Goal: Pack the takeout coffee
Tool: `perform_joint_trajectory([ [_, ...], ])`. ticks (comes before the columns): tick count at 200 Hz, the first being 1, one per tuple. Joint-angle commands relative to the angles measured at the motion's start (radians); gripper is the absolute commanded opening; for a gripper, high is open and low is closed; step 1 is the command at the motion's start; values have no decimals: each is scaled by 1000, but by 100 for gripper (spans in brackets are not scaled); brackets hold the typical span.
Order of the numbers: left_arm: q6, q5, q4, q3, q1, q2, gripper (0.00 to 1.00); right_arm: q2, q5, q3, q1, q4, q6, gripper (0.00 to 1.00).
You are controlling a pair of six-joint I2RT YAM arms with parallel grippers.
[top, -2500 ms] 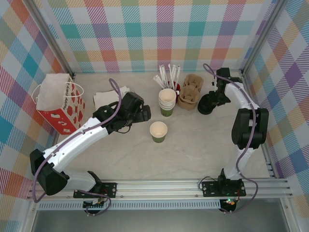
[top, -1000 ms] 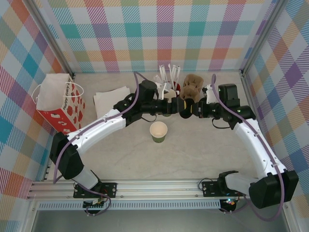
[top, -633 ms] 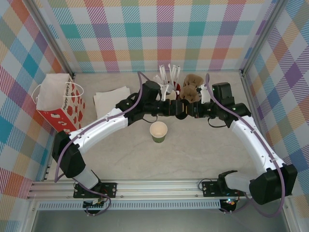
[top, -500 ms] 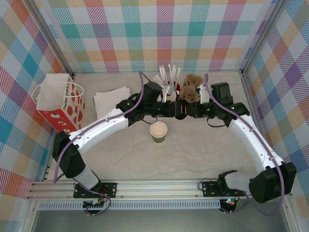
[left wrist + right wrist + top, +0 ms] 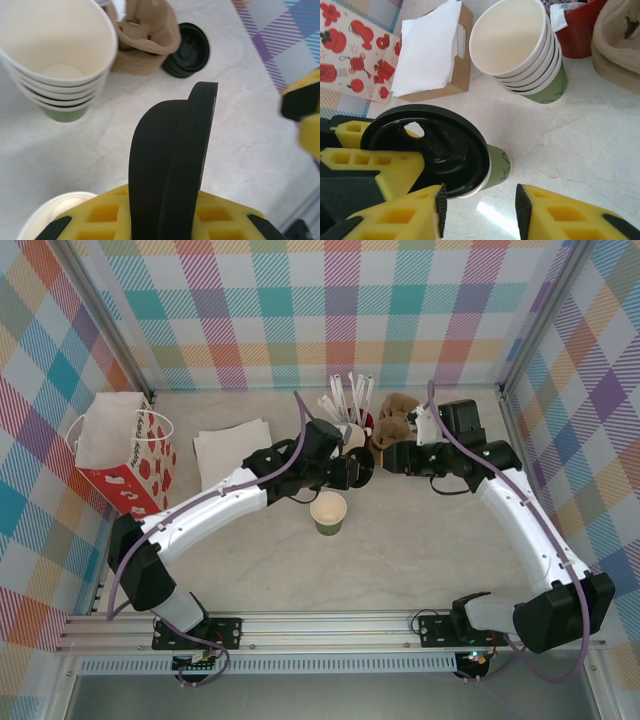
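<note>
Nearest, an aluminium rail (image 5: 330, 625) runs along the front edge of a pale, faintly veined stone-look table (image 5: 420, 560), and both arm bases are bolted to it. Walls of bright plaid cloth (image 5: 330, 310) close in the left, right and back sides.

A small dark green paper cup with a cream-white inside (image 5: 328, 512) stands upright and uncovered near the middle of the table, with bare surface all round it.

Just beyond the cup, the left gripper (image 5: 358, 468) is clamped on a flat round black lid (image 5: 432, 147). The lid is held on edge between its yellow ribbed fingers (image 5: 370, 162), and in the overhead view it is clear of the cup. Facing it from the right, the right gripper (image 5: 480, 197) has its jaws apart with nothing between them, and the lid sits just ahead of its tips.

Behind the two grippers is a nested stack of matching green paper cups (image 5: 517, 47). To its right lie brown moulded-pulp cup carriers (image 5: 147, 30), with a low pile of black lids (image 5: 189, 42) touching them. A red pot (image 5: 577, 35) of white sticks stands just behind the stack.

To the left, white napkins (image 5: 228, 445) sit in a shallow brown cardboard box (image 5: 464, 30). Beyond them, against the left wall, stands a glossy red-and-white paper gift bag (image 5: 125, 455).
</note>
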Motion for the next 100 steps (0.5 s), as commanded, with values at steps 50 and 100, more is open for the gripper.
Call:
perform_joint_trajectory([
  [50,296,-535,-35,-67,-139,-115,10,-26,-116,81,-15,-71,308,70],
  [100,571,-771,110,-120,-254,-94,8,-17,-167,133,-32,-147,571,73],
])
